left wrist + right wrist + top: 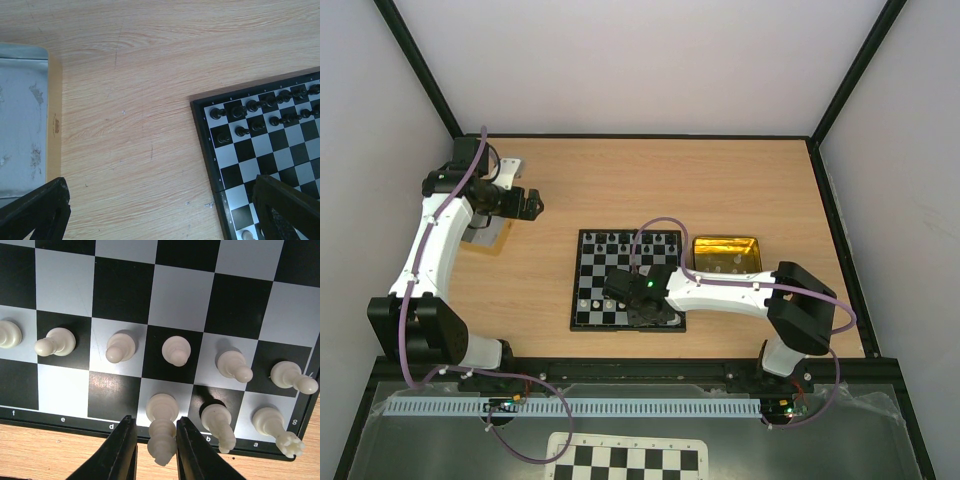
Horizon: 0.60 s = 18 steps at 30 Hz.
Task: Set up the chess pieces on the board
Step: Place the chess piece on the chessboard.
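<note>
The framed board [578, 300] lies mid-table. Black chessmen [625, 240] fill its far rows and cream ones stand near its front edge. My right gripper [642, 312] hovers low over that edge. In the right wrist view its jaws [156, 445] straddle an upright cream piece [162, 427] on the c square of the back rank. The right finger touches it and a thin gap shows on the left. A row of cream pawns [176, 350] stands behind it, and two more cream pieces [219, 425] stand to its right. My left gripper [535, 205] is open and empty, well left of the board [202, 130].
A shiny gold tin tray [725, 253] with a few cream pieces sits right of the board. A grey tin lid [485, 232] lies under the left arm and shows in the left wrist view [22, 120]. An unframed checker sheet [625, 462] lies in front of the arm bases.
</note>
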### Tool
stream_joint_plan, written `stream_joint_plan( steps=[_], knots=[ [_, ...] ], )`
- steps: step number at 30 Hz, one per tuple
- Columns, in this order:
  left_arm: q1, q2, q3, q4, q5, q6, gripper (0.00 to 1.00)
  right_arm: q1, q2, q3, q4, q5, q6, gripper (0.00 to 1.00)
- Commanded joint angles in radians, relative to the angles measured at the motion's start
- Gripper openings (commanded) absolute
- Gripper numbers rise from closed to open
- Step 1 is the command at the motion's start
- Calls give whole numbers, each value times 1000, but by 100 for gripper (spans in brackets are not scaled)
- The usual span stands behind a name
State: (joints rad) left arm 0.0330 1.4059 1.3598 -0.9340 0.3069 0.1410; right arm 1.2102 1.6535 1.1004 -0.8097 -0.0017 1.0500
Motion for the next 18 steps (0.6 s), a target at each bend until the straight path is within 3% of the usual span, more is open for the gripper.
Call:
stream_joint_plan(
  steps=[1, 18],
  knots=[
    [-2, 4, -1, -7, 10, -9, 99, -5, -1, 21, -25, 23, 0, 22],
    [-2, -7, -8, -10, 10, -8, 99, -5, -10, 19, -40, 36, 9, 23]
  ],
)
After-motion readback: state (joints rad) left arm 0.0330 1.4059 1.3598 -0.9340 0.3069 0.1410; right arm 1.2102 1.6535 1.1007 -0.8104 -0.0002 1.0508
